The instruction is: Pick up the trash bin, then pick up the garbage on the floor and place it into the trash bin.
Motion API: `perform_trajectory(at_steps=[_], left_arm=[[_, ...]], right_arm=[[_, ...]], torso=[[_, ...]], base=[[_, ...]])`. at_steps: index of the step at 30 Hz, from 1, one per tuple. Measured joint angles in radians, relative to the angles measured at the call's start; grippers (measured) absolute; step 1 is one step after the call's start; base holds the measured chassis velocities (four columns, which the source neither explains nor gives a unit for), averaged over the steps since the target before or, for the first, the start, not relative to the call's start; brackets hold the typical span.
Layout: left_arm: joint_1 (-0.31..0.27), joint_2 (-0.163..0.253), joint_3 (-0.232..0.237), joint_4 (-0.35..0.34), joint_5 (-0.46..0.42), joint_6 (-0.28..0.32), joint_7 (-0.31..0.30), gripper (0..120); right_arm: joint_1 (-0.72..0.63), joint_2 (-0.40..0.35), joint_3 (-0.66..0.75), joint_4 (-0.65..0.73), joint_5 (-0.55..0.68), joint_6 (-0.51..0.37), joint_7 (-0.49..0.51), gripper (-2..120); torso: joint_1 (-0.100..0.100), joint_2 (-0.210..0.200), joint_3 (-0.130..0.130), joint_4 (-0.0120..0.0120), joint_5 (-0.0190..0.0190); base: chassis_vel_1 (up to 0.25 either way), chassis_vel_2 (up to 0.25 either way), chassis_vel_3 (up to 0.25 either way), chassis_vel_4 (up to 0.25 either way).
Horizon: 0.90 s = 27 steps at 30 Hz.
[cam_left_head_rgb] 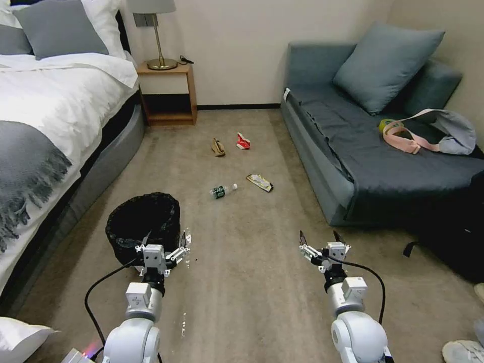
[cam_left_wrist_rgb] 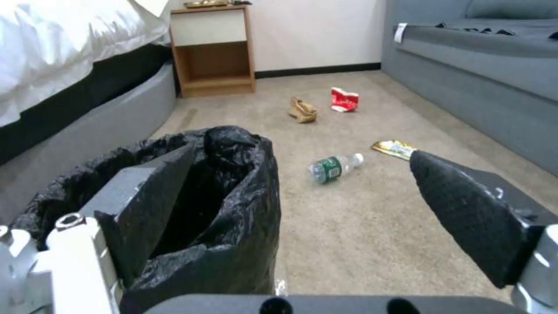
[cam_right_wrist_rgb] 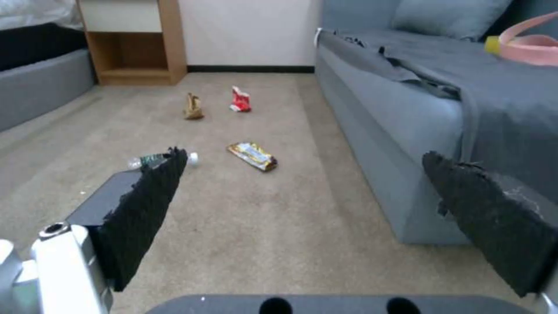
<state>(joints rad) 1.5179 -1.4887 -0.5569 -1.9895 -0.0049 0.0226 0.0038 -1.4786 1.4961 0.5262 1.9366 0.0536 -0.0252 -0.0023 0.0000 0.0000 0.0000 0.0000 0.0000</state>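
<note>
The trash bin [cam_left_head_rgb: 143, 222], low and lined with a wrinkly black bag, stands on the carpet beside the bed. My left gripper [cam_left_head_rgb: 167, 238] is open at its near right rim. In the left wrist view one finger [cam_left_wrist_rgb: 145, 205] sits over the bin's [cam_left_wrist_rgb: 233, 209] inside and the other stays outside. The garbage lies farther ahead: a clear bottle [cam_left_head_rgb: 222, 190], a yellow-black wrapper [cam_left_head_rgb: 259, 182], a red-white carton scrap [cam_left_head_rgb: 243, 141] and a tan paper scrap [cam_left_head_rgb: 218, 147]. My right gripper [cam_left_head_rgb: 319, 236] hangs open over bare carpet, holding nothing.
A bed [cam_left_head_rgb: 45, 116] runs along the left and a grey sofa [cam_left_head_rgb: 353, 151] along the right. A nightstand [cam_left_head_rgb: 169, 93] with a lamp stands at the far wall. A dark backpack [cam_left_head_rgb: 454, 237] sits on the floor at the right; a shoe [cam_left_head_rgb: 464, 350] shows at the lower right.
</note>
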Motion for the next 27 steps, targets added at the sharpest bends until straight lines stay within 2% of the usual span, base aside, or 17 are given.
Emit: perform_trajectory(at_steps=[27], left_arm=[[0.033, -0.012, 0.007, -0.011, 0.005, -0.024, -0.004, 100]], right_arm=[[-0.073, 0.004, 0.024, 0.065, -0.055, 0.026, 0.002, 100]], torso=[[0.000, 0.000, 0.000, 0.0000, 0.0000]], base=[[0.000, 0.000, 0.000, 0.000]])
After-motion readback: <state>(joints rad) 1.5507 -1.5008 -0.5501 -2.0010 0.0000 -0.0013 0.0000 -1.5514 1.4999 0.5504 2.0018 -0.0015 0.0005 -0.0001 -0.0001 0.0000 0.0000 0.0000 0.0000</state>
